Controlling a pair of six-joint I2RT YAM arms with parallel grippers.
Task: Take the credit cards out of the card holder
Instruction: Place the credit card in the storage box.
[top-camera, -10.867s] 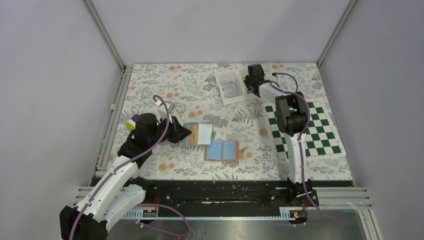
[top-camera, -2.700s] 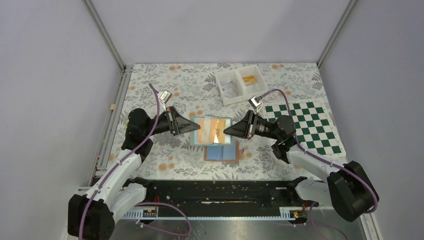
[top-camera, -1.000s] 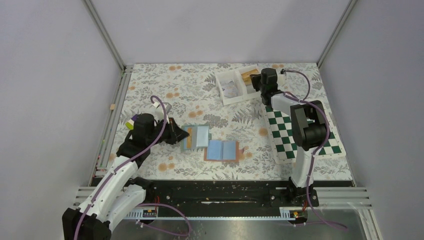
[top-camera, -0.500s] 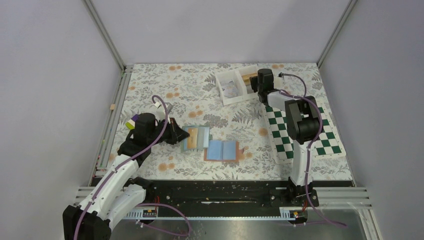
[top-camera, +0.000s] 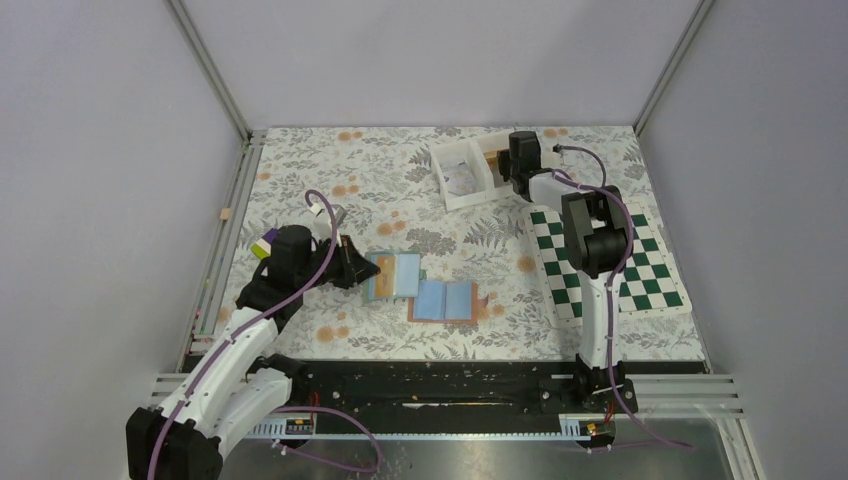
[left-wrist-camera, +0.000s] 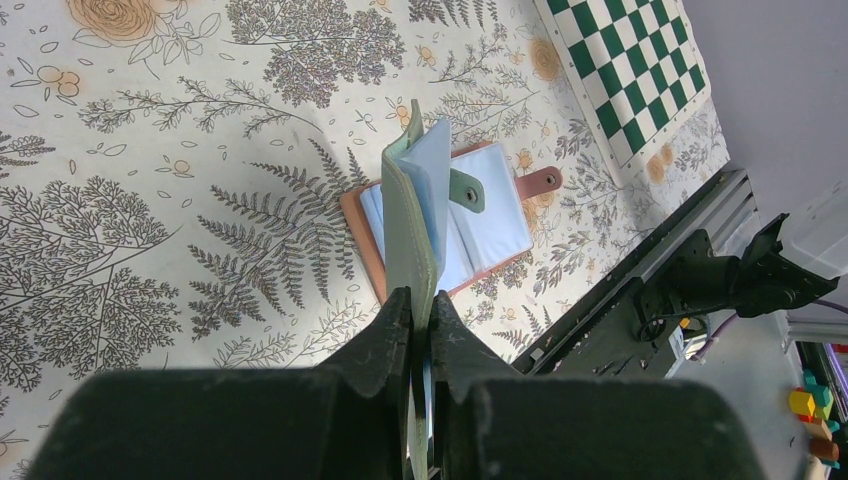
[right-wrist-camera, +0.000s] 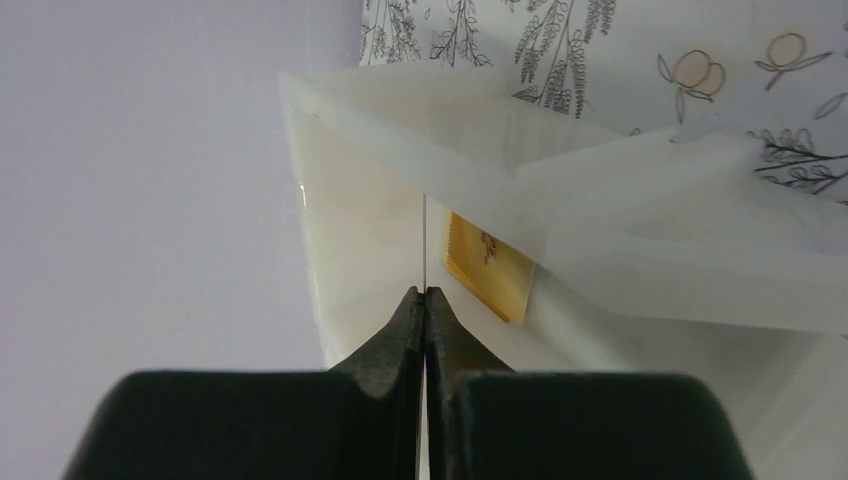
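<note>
R arm (top-camera: 590, 235) outstretched, card (right-wrist-camera: 424, 245) over tray (right-wrist-camera: 640, 275).

Lab cell: aluminium frame (top-camera: 208, 68), plain grey walls (top-camera: 430, 60).

A worktop covered in a pale cloth printed with grey ferns and orange flowers (top-camera: 330, 170) carries a white plastic tray with two compartments (top-camera: 443, 172) near its far edge, right of the middle. A flat green-and-white chessboard mat (top-camera: 655, 275), turned slightly askew, lies on the right side, its far corner close to the tray. A small tan block (top-camera: 226, 213) sits on the metal rail along the left edge.
</note>
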